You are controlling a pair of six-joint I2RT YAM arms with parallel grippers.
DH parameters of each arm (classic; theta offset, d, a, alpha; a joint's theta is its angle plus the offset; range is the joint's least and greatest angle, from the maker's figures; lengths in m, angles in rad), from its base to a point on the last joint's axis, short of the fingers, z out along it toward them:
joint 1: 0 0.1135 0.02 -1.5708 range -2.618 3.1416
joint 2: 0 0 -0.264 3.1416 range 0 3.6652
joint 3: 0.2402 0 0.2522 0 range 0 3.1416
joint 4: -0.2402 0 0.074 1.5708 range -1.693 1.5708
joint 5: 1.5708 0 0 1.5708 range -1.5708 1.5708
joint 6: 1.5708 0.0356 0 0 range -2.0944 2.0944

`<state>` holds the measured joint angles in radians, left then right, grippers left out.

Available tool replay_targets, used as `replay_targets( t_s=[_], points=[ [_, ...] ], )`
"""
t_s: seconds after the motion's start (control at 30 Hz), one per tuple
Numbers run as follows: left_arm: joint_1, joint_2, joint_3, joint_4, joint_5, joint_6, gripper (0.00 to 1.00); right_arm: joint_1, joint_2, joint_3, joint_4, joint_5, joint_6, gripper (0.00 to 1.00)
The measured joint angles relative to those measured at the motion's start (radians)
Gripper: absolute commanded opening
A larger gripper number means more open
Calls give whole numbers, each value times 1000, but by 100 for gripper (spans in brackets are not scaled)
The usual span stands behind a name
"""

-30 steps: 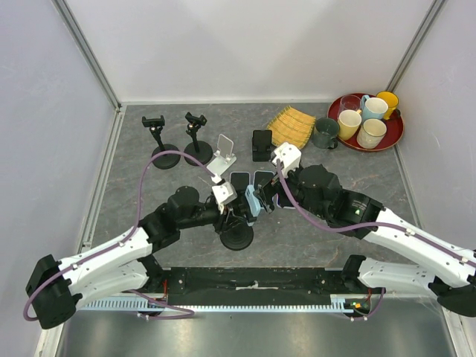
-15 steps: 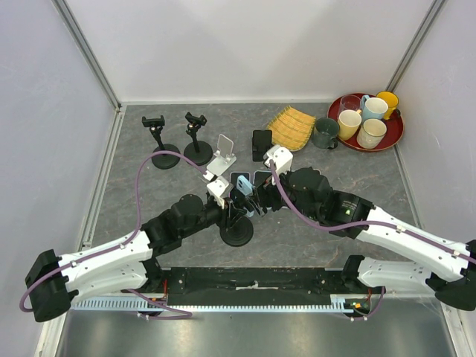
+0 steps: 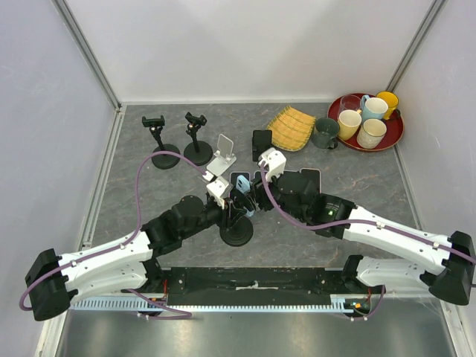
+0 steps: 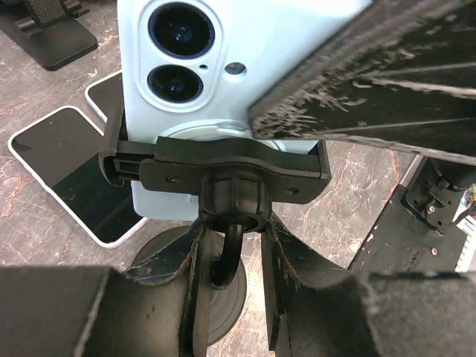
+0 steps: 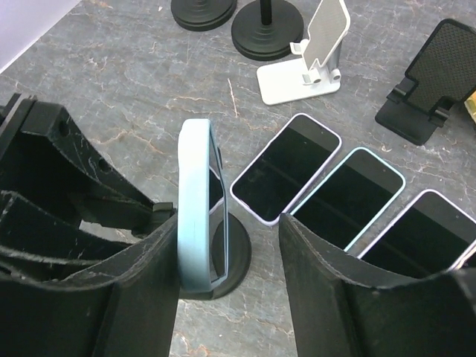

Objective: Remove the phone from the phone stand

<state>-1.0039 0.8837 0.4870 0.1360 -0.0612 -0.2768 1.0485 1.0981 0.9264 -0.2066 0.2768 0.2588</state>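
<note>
A light blue phone (image 3: pixel 245 199) stands upright in the clamp of a black phone stand (image 3: pixel 236 235) with a round base. In the left wrist view the phone's (image 4: pixel 201 52) camera side faces me above the clamp (image 4: pixel 223 167). My left gripper (image 4: pixel 232 253) is shut on the stand's neck just below the clamp. In the right wrist view the phone (image 5: pixel 195 208) shows edge-on between the fingers of my right gripper (image 5: pixel 229 230), close to the left finger. The right gripper is open around it. It also shows in the top view (image 3: pixel 251 195).
Four phones lie flat behind the stand (image 5: pixel 286 167) (image 5: pixel 349 186) (image 5: pixel 416 238). A white stand (image 3: pixel 222 155), a black stand (image 3: pixel 261 143) and two black pole stands (image 3: pixel 160 141) (image 3: pixel 195 137) stand further back. A bamboo mat (image 3: pixel 291 126), a green mug (image 3: pixel 325 132) and a red tray (image 3: pixel 393 134) of cups are at the back right.
My right gripper has moved left towards the stand and now straddles the phone's edge. My left gripper stays on the stand's neck.
</note>
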Motion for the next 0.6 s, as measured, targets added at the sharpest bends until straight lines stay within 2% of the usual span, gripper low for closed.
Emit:
replay_targets(
  t_s=[0.13, 0.43, 0.53, 0.6],
  points=[
    [-2, -2, -3, 4, -6, 0, 2, 0, 19, -20, 61, 18, 11, 52],
    [-4, -5, -10, 14, -8, -3, 2, 2, 71, -37, 168, 19, 27, 50],
    [-4, -7, -13, 17, -8, -3, 2, 2, 82, -38, 185, 16, 27, 43],
    [-4, -10, -15, 19, -9, -3, 2, 2, 85, -39, 193, 16, 28, 30]
  ],
)
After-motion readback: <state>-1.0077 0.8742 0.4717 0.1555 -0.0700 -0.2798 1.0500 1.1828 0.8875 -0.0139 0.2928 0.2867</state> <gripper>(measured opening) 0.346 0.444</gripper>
